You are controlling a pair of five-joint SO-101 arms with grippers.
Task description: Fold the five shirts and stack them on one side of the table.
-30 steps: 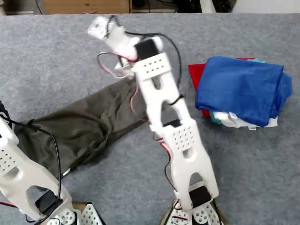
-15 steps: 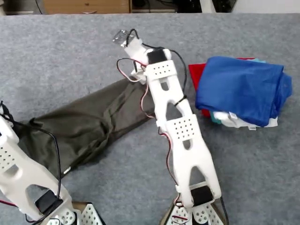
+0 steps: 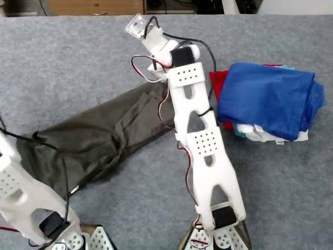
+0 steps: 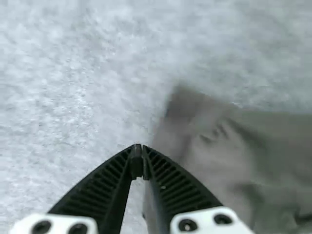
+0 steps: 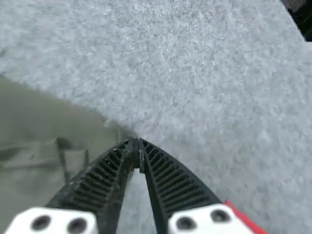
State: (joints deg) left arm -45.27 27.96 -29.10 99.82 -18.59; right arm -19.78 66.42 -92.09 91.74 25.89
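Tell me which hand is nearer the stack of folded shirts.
Right. The right hand sits at the end of the olive shirt nearest the stack; the left hand is at the shirt's far end.

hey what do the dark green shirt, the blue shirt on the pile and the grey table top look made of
Dark green shirt: soft matte cloth, probably cotton; it lies in limp creases.
Blue shirt: similar matte fabric, folded with soft rounded edges.
Table top: likely grey felt or short carpet, judging by its fuzzy, speckled nap.
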